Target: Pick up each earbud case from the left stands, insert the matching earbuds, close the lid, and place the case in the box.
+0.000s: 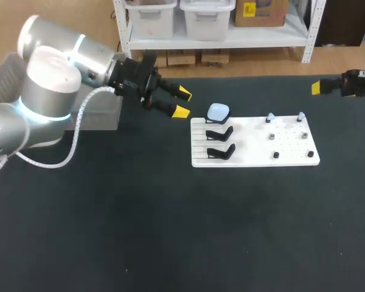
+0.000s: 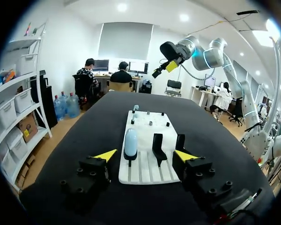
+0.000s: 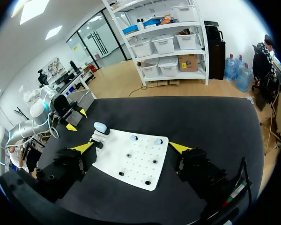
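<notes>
Black table (image 1: 109, 231) | pale-blue case (image 1: 218, 111) on white board (image 1: 255, 155) | left hand (image 1: 182, 102) apart | right hand (image 3: 131, 148) apart

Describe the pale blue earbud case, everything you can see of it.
The earbud case is pale blue, rounded and smooth, like glossy plastic, and looks closed. It stands upright on the farthest of three black stands at the left end of the white board; the other two stands are empty. The open left gripper hangs beside it, not touching.
</notes>
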